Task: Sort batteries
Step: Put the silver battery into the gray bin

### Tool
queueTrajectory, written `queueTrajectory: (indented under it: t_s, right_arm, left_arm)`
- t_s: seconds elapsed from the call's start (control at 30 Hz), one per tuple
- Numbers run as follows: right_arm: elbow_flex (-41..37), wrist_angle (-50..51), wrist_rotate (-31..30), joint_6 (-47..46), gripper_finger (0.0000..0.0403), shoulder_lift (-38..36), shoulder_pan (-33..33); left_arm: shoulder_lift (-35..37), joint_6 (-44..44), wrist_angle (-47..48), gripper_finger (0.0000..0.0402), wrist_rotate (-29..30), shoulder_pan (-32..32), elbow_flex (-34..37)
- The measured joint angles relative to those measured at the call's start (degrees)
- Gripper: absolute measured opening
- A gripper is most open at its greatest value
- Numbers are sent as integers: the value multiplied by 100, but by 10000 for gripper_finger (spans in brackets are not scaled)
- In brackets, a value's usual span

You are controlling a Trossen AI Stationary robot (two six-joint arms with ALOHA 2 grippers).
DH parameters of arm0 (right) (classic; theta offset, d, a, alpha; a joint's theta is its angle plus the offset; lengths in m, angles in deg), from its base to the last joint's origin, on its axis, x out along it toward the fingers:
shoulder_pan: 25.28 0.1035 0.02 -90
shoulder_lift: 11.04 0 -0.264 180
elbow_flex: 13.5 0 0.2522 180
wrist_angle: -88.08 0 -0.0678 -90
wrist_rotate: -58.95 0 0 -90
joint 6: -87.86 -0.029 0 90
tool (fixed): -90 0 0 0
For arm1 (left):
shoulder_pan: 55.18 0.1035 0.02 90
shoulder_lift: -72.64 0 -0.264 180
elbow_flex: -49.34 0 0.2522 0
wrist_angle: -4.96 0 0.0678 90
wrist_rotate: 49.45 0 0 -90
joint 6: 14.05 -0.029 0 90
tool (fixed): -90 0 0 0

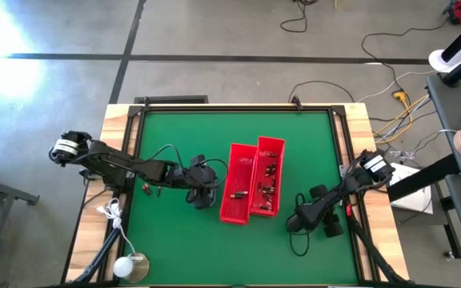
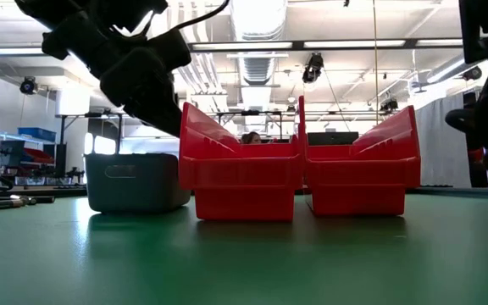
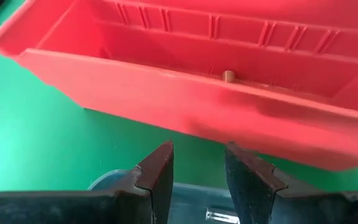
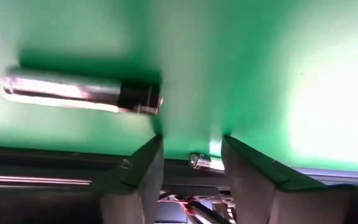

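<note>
battery (image 4: 79, 93) lying beyond right gripper (image 4: 188, 163)

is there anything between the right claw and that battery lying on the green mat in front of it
Nothing visible. In the right wrist view the battery lies on bare green mat just ahead of the right claw, whose fingers stand apart, with open mat in between.

floor (image 1: 214, 32): grey concrete, dark seams | ceiling (image 2: 261, 34): white ducts, strip lights | cables (image 1: 390, 96): loose on floor
</note>
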Motion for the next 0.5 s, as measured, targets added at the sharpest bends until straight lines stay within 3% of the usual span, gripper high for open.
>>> queueTrajectory:
  t_s: [0.27,0.5]
  right_arm:
    - [28,127,-8,-535,121,-9,0]
    - [-49,628,-196,-880,152,-237,-113]
  left_arm:
    - [99,-20,-331,123,28,0,-7]
    - [203,-20,-333,123,30,0,-7]
